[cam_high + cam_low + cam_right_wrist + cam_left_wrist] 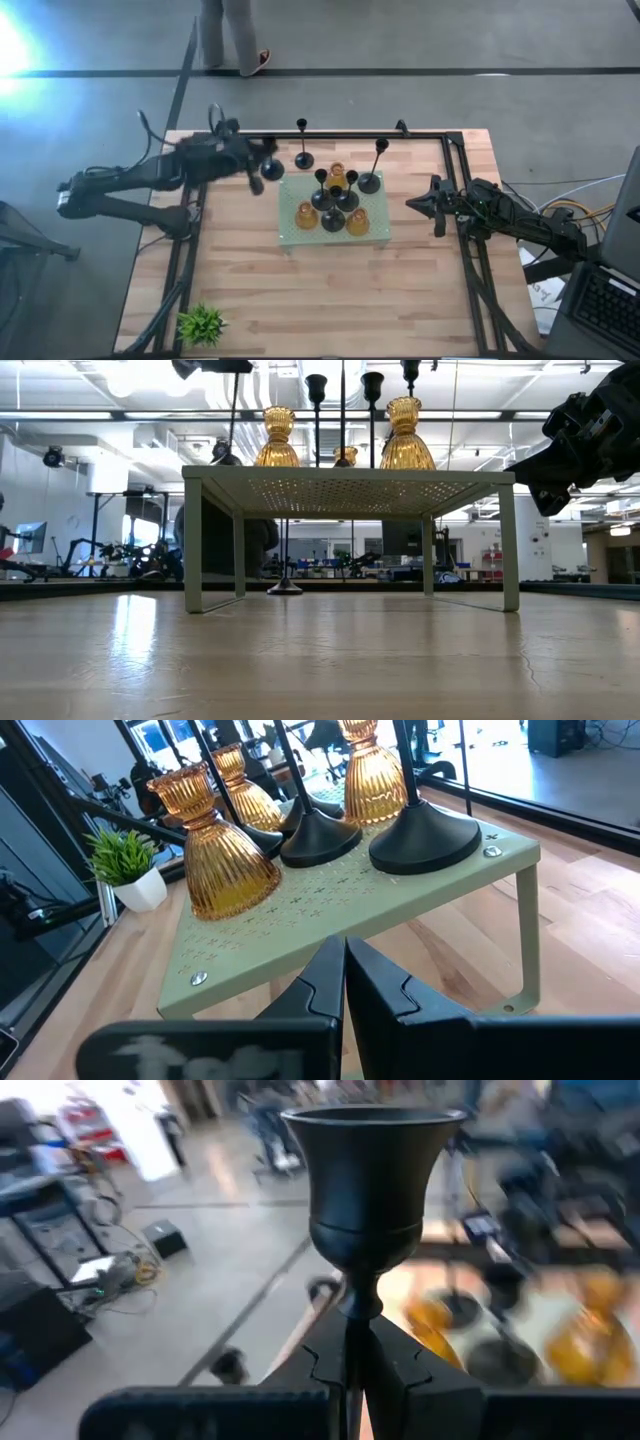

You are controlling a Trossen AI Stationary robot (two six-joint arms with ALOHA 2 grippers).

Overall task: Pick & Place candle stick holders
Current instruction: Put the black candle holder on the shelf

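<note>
I am carrying a black candle stick holder [372,1190] in my left tool [258,170], clamped on its stem; the green stand [290,238] lies just beyond, toward table centre. Right tool [420,203] is waiting shut.

A black candle stick holder [370,1200] with a cup-shaped top and thin stem stands clamped in the closed left tool [352,1365]. Beyond the closed, empty right tool [345,982], amber ribbed glass holders [215,845] and black domed-base holders [425,835] stand upright together on a pale green raised mat [340,915]. One more tall black holder stands on the desk beside it
</note>
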